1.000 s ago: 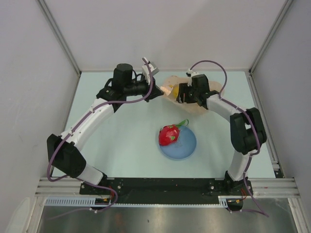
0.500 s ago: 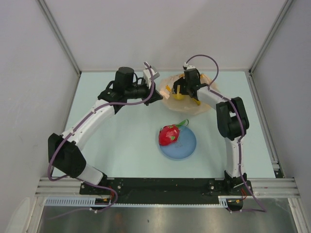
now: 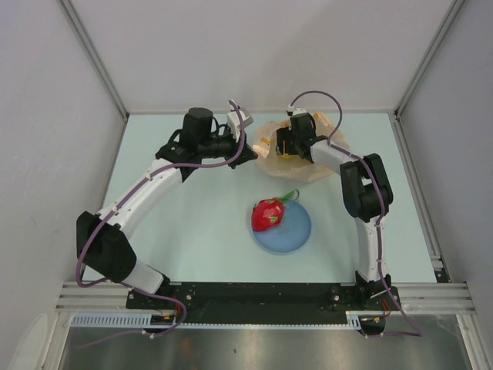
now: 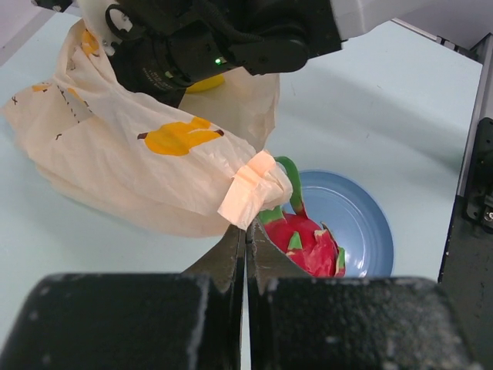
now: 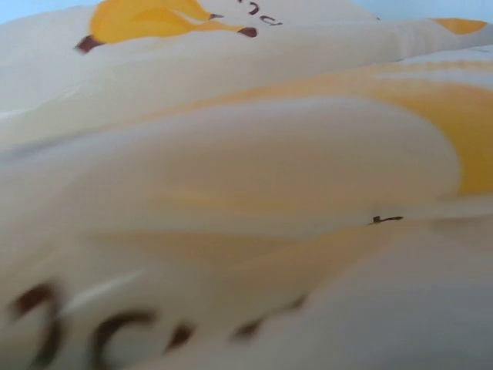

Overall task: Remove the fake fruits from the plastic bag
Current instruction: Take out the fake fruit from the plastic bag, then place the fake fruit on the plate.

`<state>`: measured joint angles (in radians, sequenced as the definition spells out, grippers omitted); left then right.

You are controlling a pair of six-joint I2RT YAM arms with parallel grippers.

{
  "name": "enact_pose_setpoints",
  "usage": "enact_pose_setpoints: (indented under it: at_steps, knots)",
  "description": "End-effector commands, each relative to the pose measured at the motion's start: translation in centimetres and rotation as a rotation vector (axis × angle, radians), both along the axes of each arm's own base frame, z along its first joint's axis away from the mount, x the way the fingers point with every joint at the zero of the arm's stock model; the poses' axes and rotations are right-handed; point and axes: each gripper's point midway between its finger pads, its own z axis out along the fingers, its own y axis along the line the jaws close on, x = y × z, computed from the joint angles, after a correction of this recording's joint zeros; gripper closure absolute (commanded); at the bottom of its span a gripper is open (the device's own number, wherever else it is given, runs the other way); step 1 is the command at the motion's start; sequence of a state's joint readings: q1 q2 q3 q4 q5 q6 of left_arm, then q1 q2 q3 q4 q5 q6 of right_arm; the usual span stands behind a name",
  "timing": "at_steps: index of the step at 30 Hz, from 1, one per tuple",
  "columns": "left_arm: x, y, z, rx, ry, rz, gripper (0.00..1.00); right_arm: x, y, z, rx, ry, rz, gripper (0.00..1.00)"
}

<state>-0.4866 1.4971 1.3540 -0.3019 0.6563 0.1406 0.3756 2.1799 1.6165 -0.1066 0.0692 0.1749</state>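
Left end effector (image 4: 245, 231) pinching crinkly translucent plastic bag (image 4: 131, 166), right end effector (image 3: 285, 146) state unclear

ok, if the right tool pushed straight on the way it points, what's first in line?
The plastic bag: its film fills the wrist view close up, so contact looks almost immediate. What lies behind it is hidden.

Open table (image 3: 185, 223) left of the blue plate (image 3: 299, 233); dragon fruit (image 3: 269, 213) fills the plate's left side; at the far edge both arms flank the plastic bag (image 3: 314, 173), left claw (image 4: 245, 231) pinching its corner, right claw (image 3: 285, 146) upon it.
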Motion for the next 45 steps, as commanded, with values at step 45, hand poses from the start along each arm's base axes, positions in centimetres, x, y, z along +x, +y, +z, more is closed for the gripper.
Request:
enact_pose_setpoints:
  at_steps: [45]
  knots:
    - [2.7,-1.3,0.0,-0.080,0.065,0.107,1.00,-29.1,-1.5,3.5,-0.433,-0.503,0.977,0.47]
